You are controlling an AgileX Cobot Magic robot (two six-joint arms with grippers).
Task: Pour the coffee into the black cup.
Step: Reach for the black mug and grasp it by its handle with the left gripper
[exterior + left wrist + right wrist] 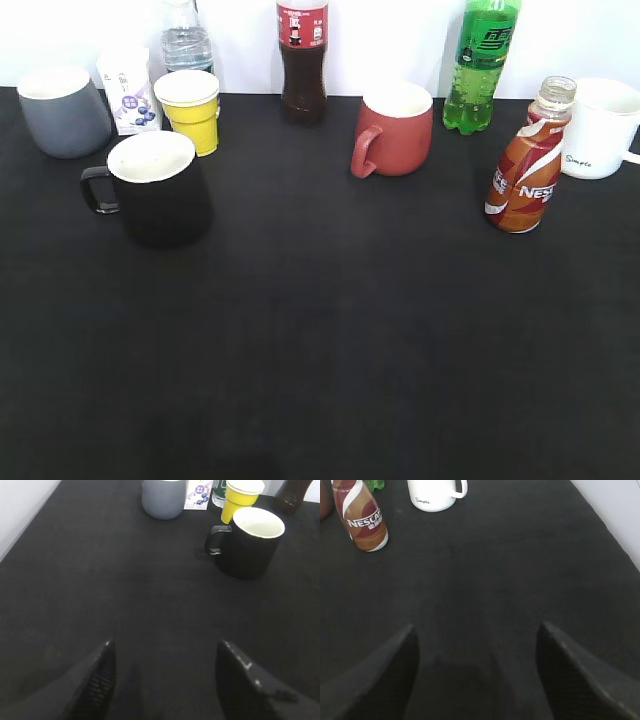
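The coffee bottle (525, 170) stands upright at the right of the black table, with an orange-brown swirl label and a clear neck; it also shows top left in the right wrist view (361, 517). The black cup (158, 188) with white inside stands at the left, handle pointing left; it also shows in the left wrist view (251, 541). My left gripper (165, 647) is open and empty, high over the cloth, well short of the cup. My right gripper (477, 630) is open and empty, well short of the bottle. Neither gripper shows in the exterior view.
Along the back stand a grey mug (62, 110), a small carton (128, 92), a water bottle (186, 42), a yellow paper cup (190, 110), a cola bottle (302, 60), a red mug (393, 130), a green soda bottle (482, 65) and a white mug (602, 128).
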